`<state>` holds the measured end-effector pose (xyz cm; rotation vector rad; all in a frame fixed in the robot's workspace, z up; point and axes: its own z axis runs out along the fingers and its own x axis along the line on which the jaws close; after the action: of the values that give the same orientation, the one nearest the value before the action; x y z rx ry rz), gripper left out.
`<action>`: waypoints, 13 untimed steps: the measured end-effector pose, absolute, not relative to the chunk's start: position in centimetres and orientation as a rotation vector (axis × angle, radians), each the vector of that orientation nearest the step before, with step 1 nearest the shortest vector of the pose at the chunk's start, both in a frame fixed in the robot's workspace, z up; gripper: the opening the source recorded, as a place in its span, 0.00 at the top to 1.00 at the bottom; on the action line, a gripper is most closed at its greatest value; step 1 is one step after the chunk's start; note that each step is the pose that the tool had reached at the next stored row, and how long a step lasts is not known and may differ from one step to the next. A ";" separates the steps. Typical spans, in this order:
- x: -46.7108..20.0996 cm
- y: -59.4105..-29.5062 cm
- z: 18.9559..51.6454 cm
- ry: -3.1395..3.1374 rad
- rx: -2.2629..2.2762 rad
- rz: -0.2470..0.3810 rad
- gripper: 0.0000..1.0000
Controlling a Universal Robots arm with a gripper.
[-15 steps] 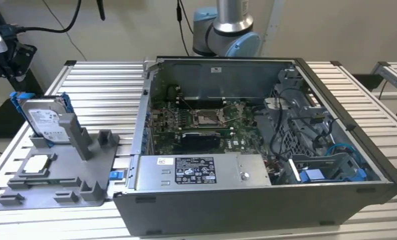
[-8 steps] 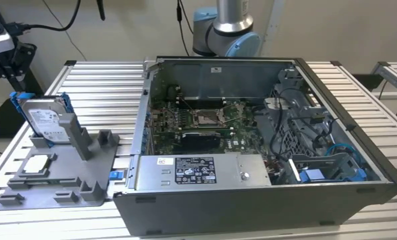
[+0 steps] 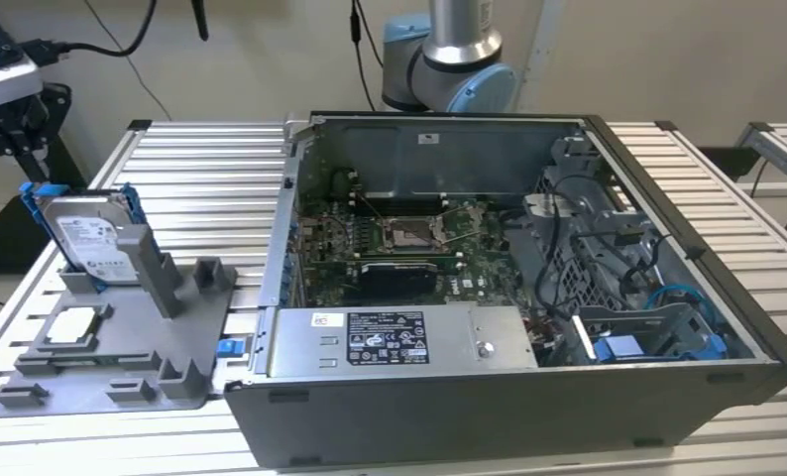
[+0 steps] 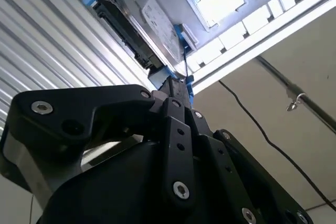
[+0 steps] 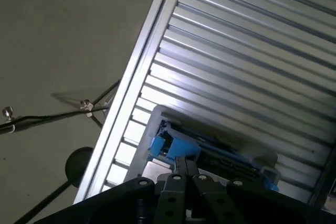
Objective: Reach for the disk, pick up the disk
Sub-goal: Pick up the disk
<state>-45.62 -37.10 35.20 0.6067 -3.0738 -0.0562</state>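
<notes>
The disk (image 3: 89,241) label-forward in exterior view

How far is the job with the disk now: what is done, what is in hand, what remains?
Done: the end effector is close to the disk, so the reach looks almost complete. In hand: nothing that I can confirm; contact with the disk is unclear. Left: the pick-up, because the disk stands upright in its grey holder.

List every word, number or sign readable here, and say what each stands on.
White label on the disk: print too small to read.
Black label on the grey box: print too small to read.
White-and-red sticker on the same box: unreadable.
Nothing can be quoted.
</notes>
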 end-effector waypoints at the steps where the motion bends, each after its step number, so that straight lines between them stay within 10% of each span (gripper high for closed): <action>1: -45.6 -37.1 35.2 -3.068 0.634 -0.056 1.00; 13: -45.6 -37.1 35.2 -2.977 0.963 -0.054 1.00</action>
<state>-45.63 -37.10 35.20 0.9628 -2.9771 -0.0542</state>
